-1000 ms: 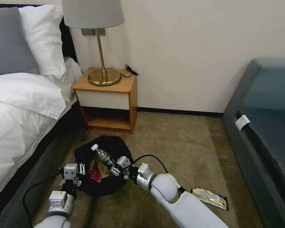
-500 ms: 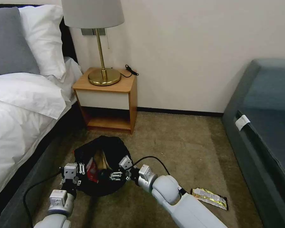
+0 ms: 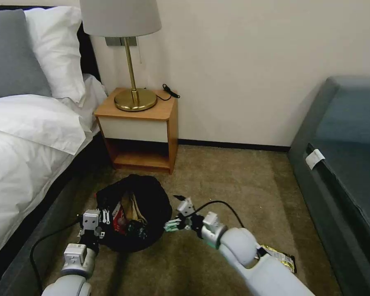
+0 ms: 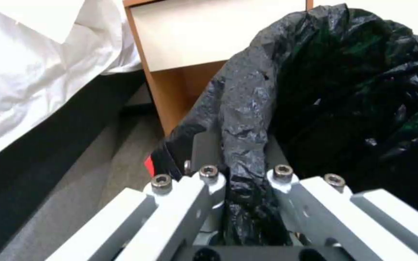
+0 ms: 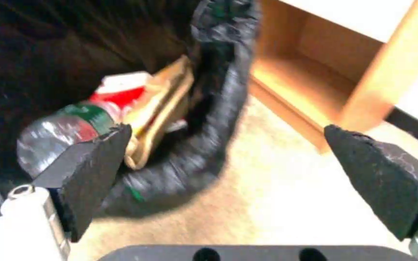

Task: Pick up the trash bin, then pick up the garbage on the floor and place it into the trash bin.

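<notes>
A: Start big. What's around the bin?

B: A bed (image 3: 24,135) on the robot's left, a nightstand (image 3: 139,127) with a lamp (image 3: 127,53) against the wall, a dark couch (image 3: 349,164) on its right, and carpet between them. The bin (image 3: 150,197) is held up above that carpet in front of the nightstand, its black bag bunched over the rim.

A: Who has it?

B: The left claw (image 3: 98,220). Its wrist view shows the jaws pinched tight on a fold of bag at the rim (image 4: 240,174), probably to keep the mouth steady and facing the other arm.

A: And the right claw (image 3: 177,214)?

B: Just beside the bin on the couch side, jaws spread wide, holding nothing.

A: What's inside?

B: A bottle (image 5: 61,134), a red packet (image 5: 117,92) and tan paper (image 5: 163,105); I can't tell how they're stacked. One yellow wrapper (image 3: 280,257) lies on the carpet behind the right arm.
</notes>
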